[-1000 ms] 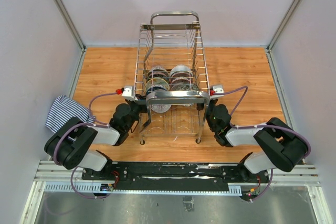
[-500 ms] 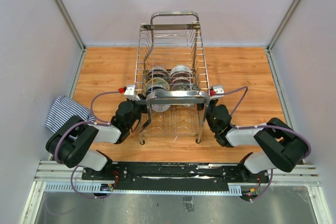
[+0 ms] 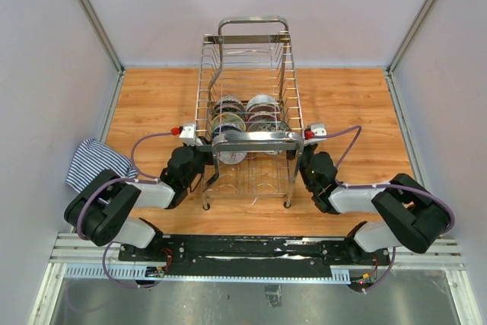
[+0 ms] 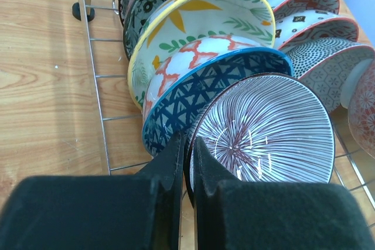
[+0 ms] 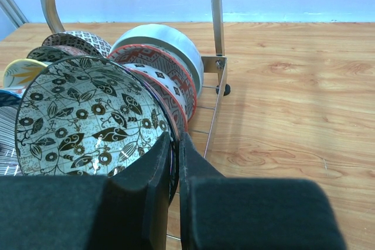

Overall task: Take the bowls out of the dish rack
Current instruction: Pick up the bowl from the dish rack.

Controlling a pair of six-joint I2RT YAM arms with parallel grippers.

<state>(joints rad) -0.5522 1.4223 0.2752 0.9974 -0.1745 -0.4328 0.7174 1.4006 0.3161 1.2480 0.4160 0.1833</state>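
Note:
The chrome dish rack (image 3: 247, 58) stands mid-table with two rows of bowls (image 3: 262, 104) on edge inside. My left gripper (image 4: 188, 140) reaches in from the rack's left side and is shut on the rim of the front bowl (image 4: 263, 133), white with dark red radiating lines. Behind that bowl leans a blue lattice bowl (image 4: 199, 89). My right gripper (image 5: 174, 137) comes in from the right side and is shut on the rim of a white bowl with dark leaf and flower print (image 5: 88, 115). In the top view, the left gripper (image 3: 204, 154) and right gripper (image 3: 303, 156) flank the rack's near end.
A striped cloth (image 3: 95, 161) lies at the table's left edge. Thin rack wires (image 4: 94, 74) run beside the left fingers, and a chrome upright (image 5: 215, 10) stands just right of the right-hand bowls. A red-rimmed bowl (image 5: 167, 68) sits behind the floral one. Grey walls enclose the table.
The left gripper's jaws have closed onto the striped bowl's rim. The left arm barely moved. The right arm stays put, holding its bowl.

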